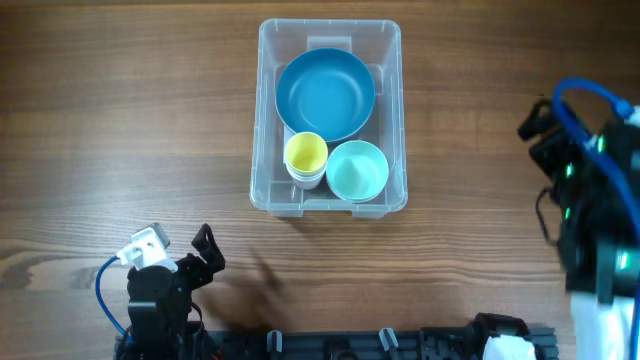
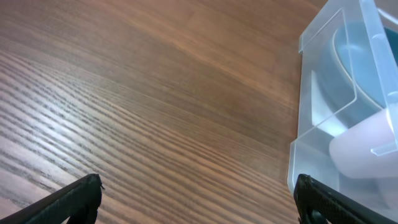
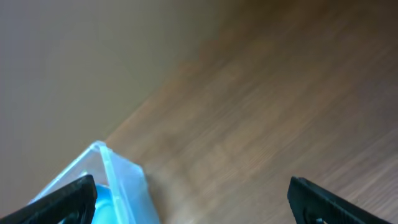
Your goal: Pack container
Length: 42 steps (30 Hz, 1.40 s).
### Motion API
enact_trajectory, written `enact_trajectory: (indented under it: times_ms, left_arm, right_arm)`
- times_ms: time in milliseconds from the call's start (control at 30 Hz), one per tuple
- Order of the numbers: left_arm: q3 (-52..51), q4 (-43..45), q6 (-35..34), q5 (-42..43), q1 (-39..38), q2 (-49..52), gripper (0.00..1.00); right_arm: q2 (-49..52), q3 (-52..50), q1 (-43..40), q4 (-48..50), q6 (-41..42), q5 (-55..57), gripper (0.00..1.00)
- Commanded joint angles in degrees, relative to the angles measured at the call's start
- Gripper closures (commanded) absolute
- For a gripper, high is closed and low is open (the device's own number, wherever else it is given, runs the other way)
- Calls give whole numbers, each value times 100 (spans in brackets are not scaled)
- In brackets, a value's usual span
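The container (image 1: 265, 120) sits mid-way across the table (image 1: 120, 120), holding a blue bowl (image 1: 325, 95), yellow cup (image 1: 305, 155) and pale bowl (image 1: 357, 170) side by side (seemingly packed), so the left gripper (image 2: 198, 186) and right gripper (image 3: 191, 186) hang wide apart, empty, off to either side.

Large clear rectangular plastic container (image 1: 262, 120): rounded corners, moulded stepped rim, open-topped. It stands upright and flat on the wood-grain bench (image 1: 120, 120), in the upper middle of the overhead view, long axis running away from the robot.

Contents, all upright:
- Far half: a wide round blue bowl (image 1: 325, 95), spanning nearly wall to wall.
- Near left: a yellow cup (image 1: 306, 153) nested in a white cup (image 1: 306, 180).
- Near right: a pale mint bowl (image 1: 357, 170), just beside the cups.

Left wrist view: the container's corner and wall (image 2: 311, 93) at the right edge, with blue showing through. Right wrist view: one corner (image 3: 118, 171) low left (blurred).
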Motion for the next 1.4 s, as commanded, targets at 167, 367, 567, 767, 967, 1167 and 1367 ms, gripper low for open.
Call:
enact_trajectory:
  times_ms: [167, 367, 567, 767, 967, 1167, 1367]
  left_arm:
    - [-39, 13, -57, -13, 37, -61, 0]
    - [-39, 11, -57, -13, 37, -61, 0]
    - [-39, 11, -57, -13, 37, -61, 0]
    - [-39, 11, -57, -13, 37, -61, 0]
    - [-39, 11, -57, -13, 37, -61, 0]
    - [-39, 11, -57, -13, 37, -61, 0]
    - [-39, 11, -57, -13, 37, -61, 0]
  right_arm:
    - [-2754, -3038, 116, 1222, -1239, -457, 0]
    - [-4044, -4395, 118, 1495, -1231, -872, 0]
    - [-4843, -5090, 118, 1539, -1226, -1080, 0]
    - [-4835, -5090, 116, 1543, -1231, -1115, 0]
    - [-4835, -5090, 116, 1543, -1231, -1115, 0]
    - [-4835, -5090, 116, 1543, -1231, -1115, 0]
    - [-4835, -5090, 116, 1543, -1231, -1115, 0]
